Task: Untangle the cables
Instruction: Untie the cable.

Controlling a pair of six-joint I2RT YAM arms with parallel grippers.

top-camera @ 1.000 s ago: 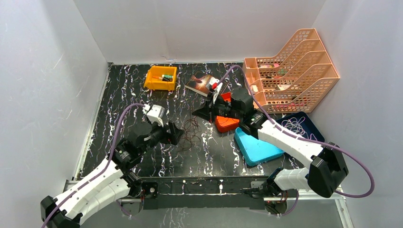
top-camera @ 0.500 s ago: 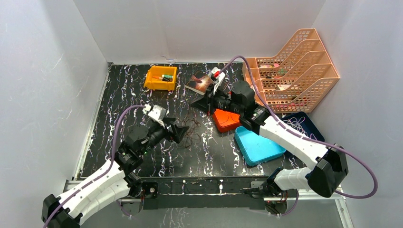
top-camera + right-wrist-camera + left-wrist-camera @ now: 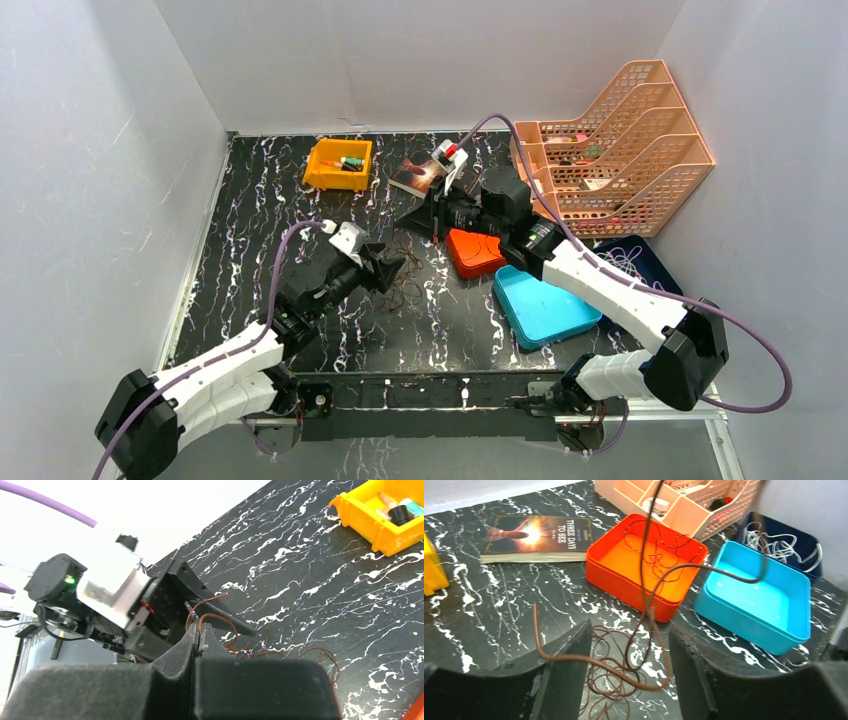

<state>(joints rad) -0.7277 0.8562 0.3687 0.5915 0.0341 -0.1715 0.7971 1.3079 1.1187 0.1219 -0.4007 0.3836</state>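
Note:
A tangle of thin brown cables (image 3: 405,287) lies on the black marbled table between the two arms. My left gripper (image 3: 630,630) is open and well above the tangle (image 3: 616,680). One raised brown loop (image 3: 624,672) crosses the gap between its jaws. From there a strand (image 3: 644,555) climbs out of view at the top. My right gripper (image 3: 199,627) is shut, and a brown strand (image 3: 216,617) comes out at its fingertips. It hangs above the table (image 3: 408,222), behind the left gripper (image 3: 393,268). A whitish cable (image 3: 774,545) lies in a dark blue tray.
An orange-red tray (image 3: 478,255) and a light blue tray (image 3: 540,305) sit just right of the tangle, with the dark blue tray (image 3: 640,262) beyond. A book (image 3: 420,175), a yellow bin (image 3: 338,163) and a peach file rack (image 3: 610,150) stand at the back.
My left arm has reached forward and to the right above the tangle, and its jaws have narrowed. My right gripper has drifted back and slightly left, still shut on its strand.

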